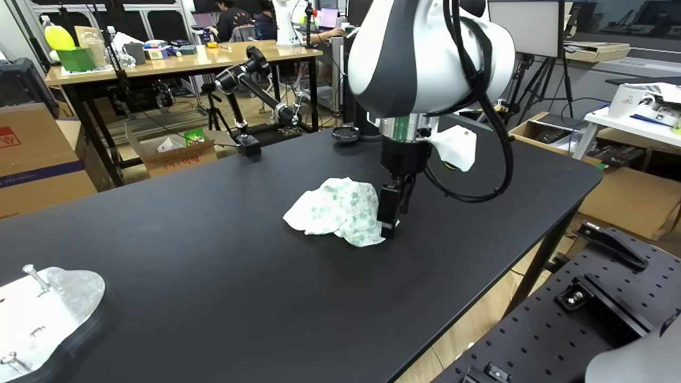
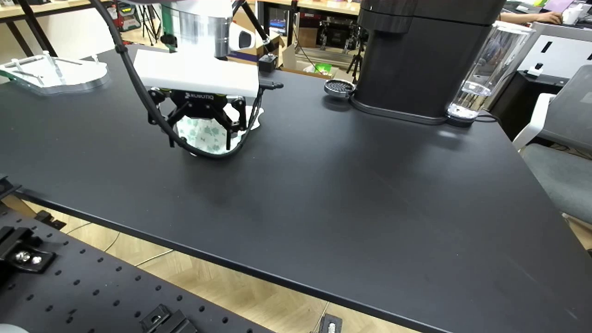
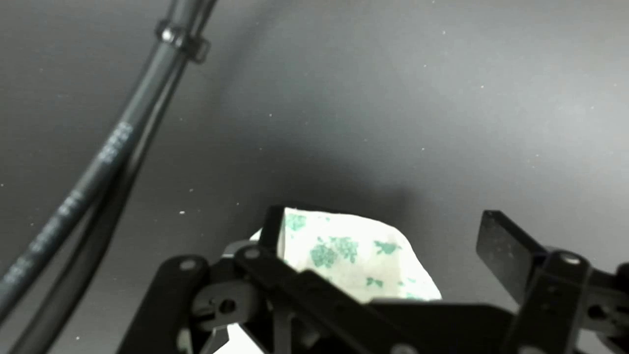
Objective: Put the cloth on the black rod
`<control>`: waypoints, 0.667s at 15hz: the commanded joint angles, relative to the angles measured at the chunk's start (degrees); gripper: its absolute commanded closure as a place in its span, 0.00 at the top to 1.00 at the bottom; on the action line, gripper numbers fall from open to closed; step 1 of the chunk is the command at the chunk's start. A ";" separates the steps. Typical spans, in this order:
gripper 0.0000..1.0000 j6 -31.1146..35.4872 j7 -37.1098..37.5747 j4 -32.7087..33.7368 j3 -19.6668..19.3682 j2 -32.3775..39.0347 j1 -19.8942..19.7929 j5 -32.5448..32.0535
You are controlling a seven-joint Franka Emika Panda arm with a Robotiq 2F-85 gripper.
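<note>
The white cloth with green print (image 1: 340, 210) lies crumpled on the black table in both exterior views, and its edge shows in the wrist view (image 3: 354, 250). My gripper (image 2: 200, 141) points down at the cloth's near edge, fingertips close to the table. In the wrist view the fingers (image 3: 388, 236) are wide apart. The cloth edge lies between them, against or very near the left finger and apart from the right finger. A black jointed rod on a clamp (image 1: 234, 109) stands at the far table edge; its clamp shows in an exterior view (image 2: 268, 62). Whether it is the task's rod, I cannot tell.
A black machine (image 2: 402, 69) with a clear tank (image 2: 476, 78) stands on the table beyond the cloth, a round metal part (image 2: 339, 88) at its base. A pale plate with pegs (image 1: 58, 303) lies at the other end. My cable (image 2: 138, 88) loops beside the gripper.
</note>
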 commanded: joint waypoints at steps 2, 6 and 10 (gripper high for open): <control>1.00 6.57 7.11 0.06 -0.65 0.29 1.37 -9.20; 1.00 14.35 19.09 2.05 -17.22 1.29 15.53 -31.01; 1.00 15.06 20.40 4.45 -17.93 3.79 19.07 -32.20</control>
